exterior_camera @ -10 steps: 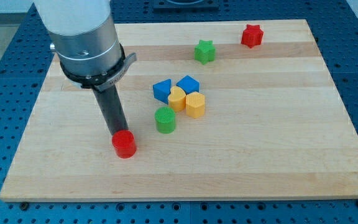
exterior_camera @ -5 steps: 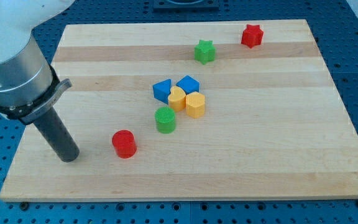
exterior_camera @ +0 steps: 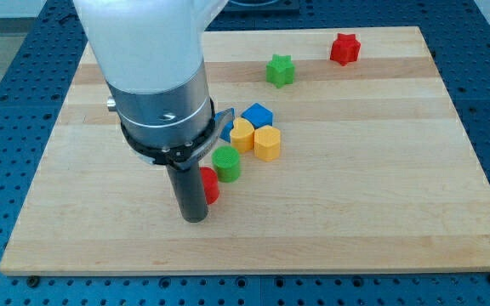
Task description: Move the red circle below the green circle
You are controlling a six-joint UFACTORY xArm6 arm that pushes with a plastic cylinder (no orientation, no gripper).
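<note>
Here, camera view: my tip (exterior_camera: 195, 218) down on the counter (exterior_camera: 381, 212), pressed to the left side of red circle (exterior_camera: 210, 184), half hidden behind the rod; green circle (exterior_camera: 225, 163) just up-right; placed to shove rightward, probably; no jaws fitted.

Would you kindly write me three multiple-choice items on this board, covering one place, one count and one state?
1. Where is my tip relative to the red circle?
A. At its lower-left edge
B. Far toward the view's right
C. Above it, near the stars

2. How many star-shaped blocks are visible?
A. One
B. Two
C. Four

3. How do the red circle and the green circle stand?
A. Stacked
B. At opposite board ends
C. Close together, red at lower left

Answers:
1. A, the rod partly hides the red circle's left side.
2. B, a green star and a red star.
3. C, they sit diagonally adjacent.
</note>
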